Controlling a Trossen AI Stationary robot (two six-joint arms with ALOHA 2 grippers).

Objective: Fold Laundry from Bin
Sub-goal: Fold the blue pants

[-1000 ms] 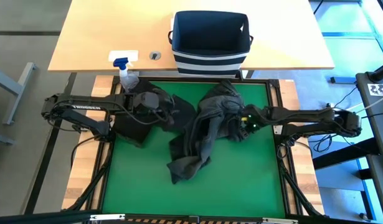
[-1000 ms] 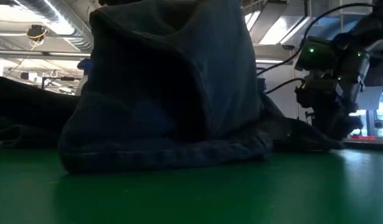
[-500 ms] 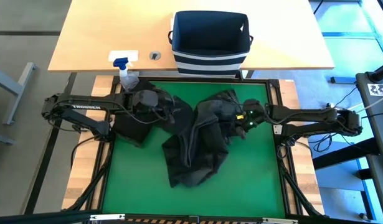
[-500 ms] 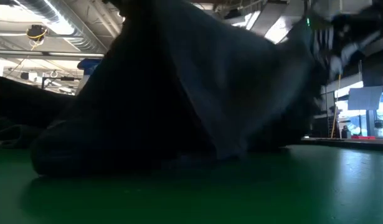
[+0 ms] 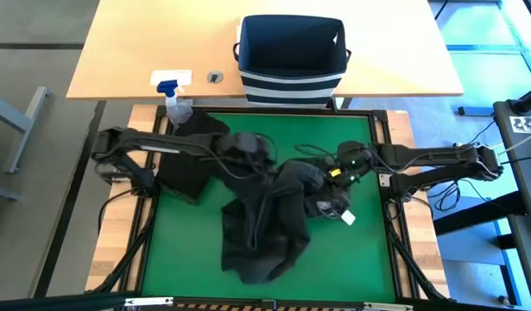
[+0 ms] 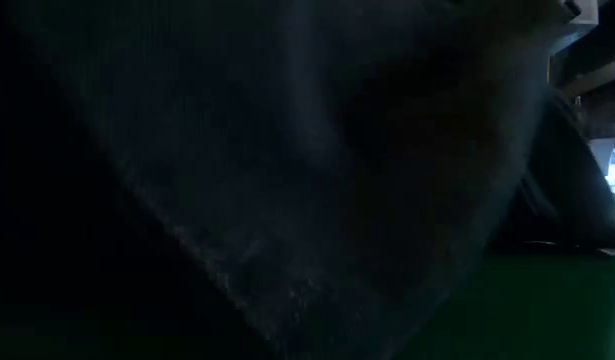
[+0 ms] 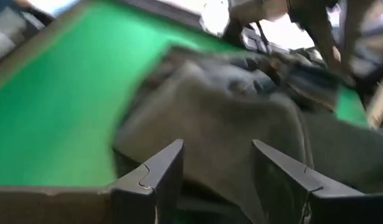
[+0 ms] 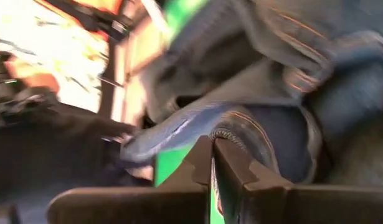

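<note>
A dark grey-blue garment of the laundry (image 5: 265, 229) lies bunched on the green mat (image 5: 179, 250), its upper part raised toward my right gripper (image 5: 331, 175), which is shut on it. A white tag (image 5: 347, 218) shows at its right side. My left gripper (image 5: 261, 157) stands open just left of the raised part, its fingers (image 7: 160, 171) short of the cloth (image 7: 228, 118). A black garment (image 5: 189, 164) lies on the mat's left part under the left arm. The navy striped bin (image 5: 291, 56) stands on the wooden table beyond. In the low view, dark cloth (image 6: 287, 160) fills nearly all of the picture. My right gripper pinches a stitched hem edge (image 8: 231, 134) of the dark garment between its two shut fingers (image 8: 200, 162). It comes from the table's right, slanting down. The cloth's upper part is lifted and the rest trails slack onto the mat (image 5: 256, 259).
A clear spray bottle with a blue nozzle (image 5: 173, 99) stands at the mat's far left corner, beside a white card (image 5: 171, 78). The mat's black frame (image 5: 382, 130) rims the work area. Bare green mat shows at the near left and near right.
My right gripper has shut on the dark garment, risen and rolled, dragging the cloth's upper part up while the lower part slid toward the near edge. My left gripper has moved toward the table's right, up to the raised cloth, tipping down and staying open.
</note>
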